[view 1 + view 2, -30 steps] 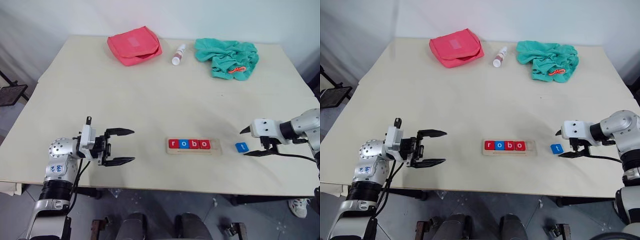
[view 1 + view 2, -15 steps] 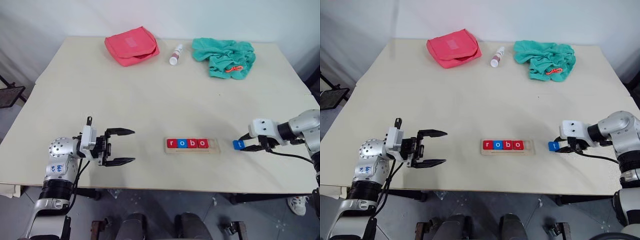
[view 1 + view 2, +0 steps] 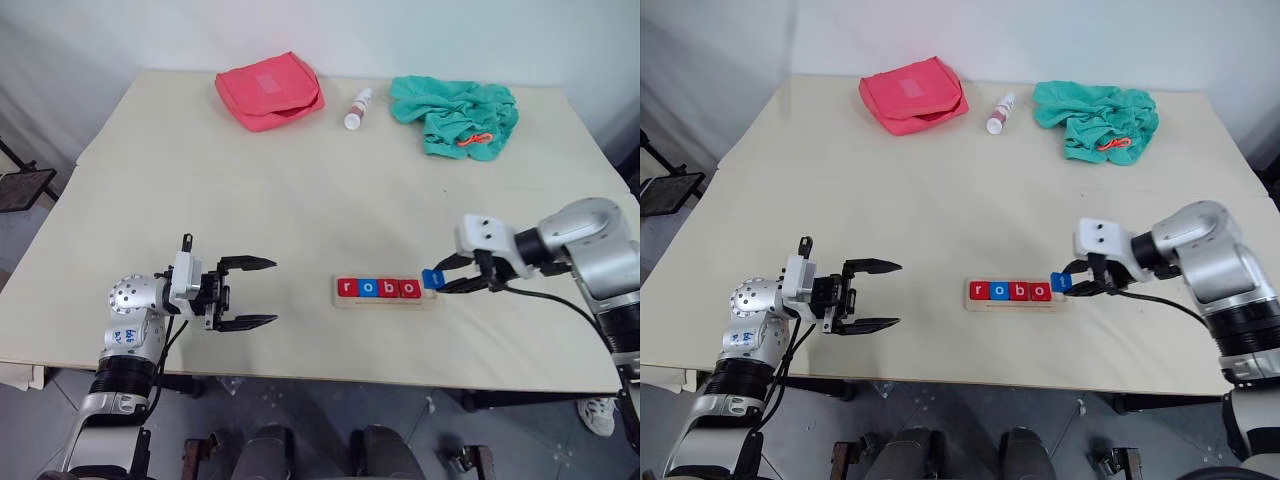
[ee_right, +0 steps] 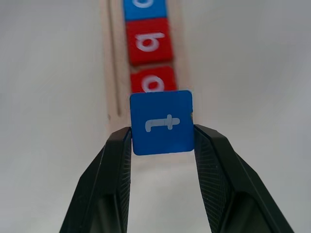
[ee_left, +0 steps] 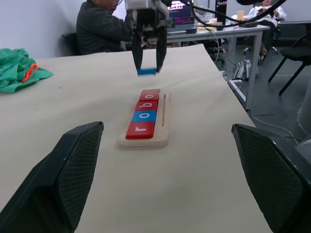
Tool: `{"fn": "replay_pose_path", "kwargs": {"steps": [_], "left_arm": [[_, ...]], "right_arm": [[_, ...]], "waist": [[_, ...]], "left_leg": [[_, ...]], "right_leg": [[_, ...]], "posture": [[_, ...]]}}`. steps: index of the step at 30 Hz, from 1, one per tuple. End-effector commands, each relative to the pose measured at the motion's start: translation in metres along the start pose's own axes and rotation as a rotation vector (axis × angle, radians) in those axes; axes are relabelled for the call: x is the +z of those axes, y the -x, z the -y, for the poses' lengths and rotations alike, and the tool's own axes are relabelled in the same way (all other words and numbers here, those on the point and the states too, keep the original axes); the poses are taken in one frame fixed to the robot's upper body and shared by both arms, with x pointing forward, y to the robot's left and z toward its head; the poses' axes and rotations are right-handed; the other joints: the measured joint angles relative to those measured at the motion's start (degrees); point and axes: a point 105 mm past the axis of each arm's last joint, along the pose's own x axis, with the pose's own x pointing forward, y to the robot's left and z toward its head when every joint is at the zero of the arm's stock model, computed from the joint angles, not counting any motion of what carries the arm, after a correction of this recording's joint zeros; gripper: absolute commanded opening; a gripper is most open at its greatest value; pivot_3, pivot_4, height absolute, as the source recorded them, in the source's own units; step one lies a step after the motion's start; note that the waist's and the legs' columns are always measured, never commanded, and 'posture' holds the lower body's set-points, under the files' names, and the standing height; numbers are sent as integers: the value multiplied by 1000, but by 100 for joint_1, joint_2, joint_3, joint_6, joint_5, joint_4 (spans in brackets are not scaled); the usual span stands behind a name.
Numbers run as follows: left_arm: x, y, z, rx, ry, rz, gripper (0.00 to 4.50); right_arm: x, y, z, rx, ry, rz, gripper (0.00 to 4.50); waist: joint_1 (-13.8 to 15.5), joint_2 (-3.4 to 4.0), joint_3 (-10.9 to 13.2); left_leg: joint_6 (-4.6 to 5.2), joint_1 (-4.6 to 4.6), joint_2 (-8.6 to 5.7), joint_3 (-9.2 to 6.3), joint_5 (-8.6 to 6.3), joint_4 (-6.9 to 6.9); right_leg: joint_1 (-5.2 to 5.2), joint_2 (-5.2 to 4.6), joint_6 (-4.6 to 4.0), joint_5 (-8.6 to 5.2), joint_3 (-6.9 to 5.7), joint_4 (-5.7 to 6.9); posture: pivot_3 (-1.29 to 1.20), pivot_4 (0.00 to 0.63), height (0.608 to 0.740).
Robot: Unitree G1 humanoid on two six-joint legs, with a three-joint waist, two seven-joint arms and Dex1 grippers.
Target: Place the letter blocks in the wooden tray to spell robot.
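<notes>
right gripper (image 3: 1072,284) jaws clamp the blue t block (image 4: 162,122) above the wooden tray (image 3: 388,301); left gripper (image 3: 250,293) jaws apart

The tray's (image 4: 111,73) far end and the blue o block (image 4: 144,8) run off the right wrist view's 12 o'clock edge.

Closed on the blue t block (image 4: 161,122), lifted it off the surface, carried it to the wooden tray's (image 3: 386,302) empty right end.
</notes>
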Motion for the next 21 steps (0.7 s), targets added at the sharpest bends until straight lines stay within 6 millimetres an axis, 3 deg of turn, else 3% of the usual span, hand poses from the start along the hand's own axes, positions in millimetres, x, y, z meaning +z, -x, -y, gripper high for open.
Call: {"fn": "replay_pose_path", "kwargs": {"steps": [1, 13, 21], "left_arm": [[3, 0, 4, -50, -28, 0, 4500], [2, 1, 8, -29, -26, -2, 4500], [2, -1, 8, -22, -29, 3, 4500]], "right_arm": [[1, 4, 0, -8, 18, -9, 1467], [-10, 1, 8, -16, 34, -57, 1467], [-1, -7, 14, -17, 52, -47, 1467]], "waist": [[-2, 0, 0], [-17, 0, 0], [-18, 0, 0]], "left_leg": [[0, -1, -1, -1, 0, 0], [0, -1, -1, -2, 0, 0], [0, -1, -1, -3, 0, 0]], "right_leg": [[0, 0, 0, 0, -1, 0], [-1, -2, 0, 0, -7, 0], [-1, -2, 0, 0, -10, 0]], "posture": [[0, 150, 740], [0, 150, 740], [0, 150, 740]]}}
